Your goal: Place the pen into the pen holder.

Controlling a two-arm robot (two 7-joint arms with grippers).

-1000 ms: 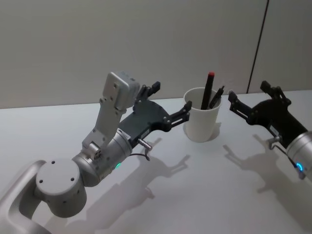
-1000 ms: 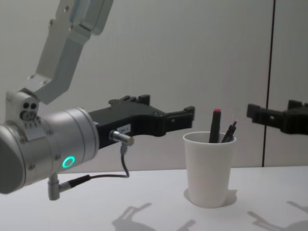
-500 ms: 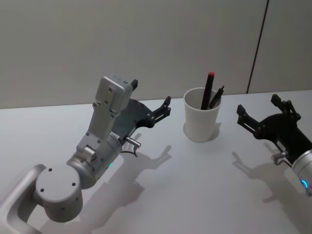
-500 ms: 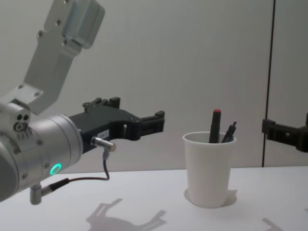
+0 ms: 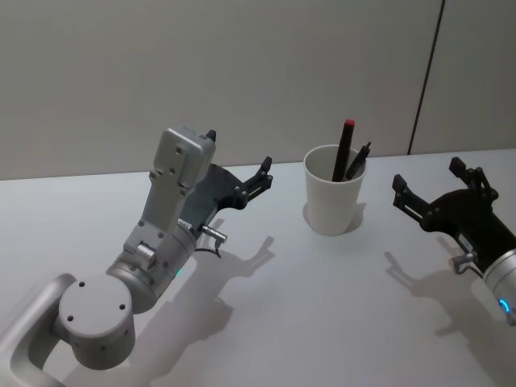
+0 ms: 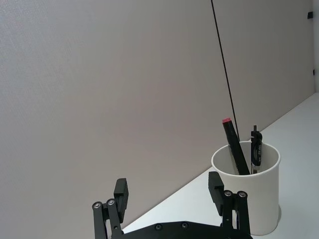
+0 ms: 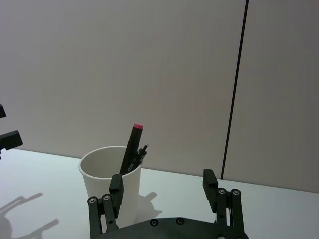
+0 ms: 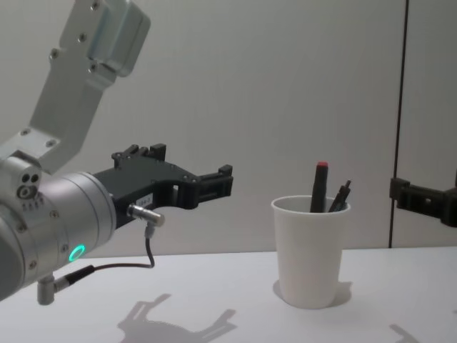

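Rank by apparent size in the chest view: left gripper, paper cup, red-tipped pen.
1. left gripper, though it looks large partly through nearness to the camera
2. paper cup
3. red-tipped pen, partly hidden inside the cup

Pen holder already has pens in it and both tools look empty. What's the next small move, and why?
Probably just pull both arms a little farther back toward rest. The pen holder stands upright with a red-capped pen and a darker pen leaning inside it. The left tool and right tool are both open, holding nothing, each off to its own side of the cup.
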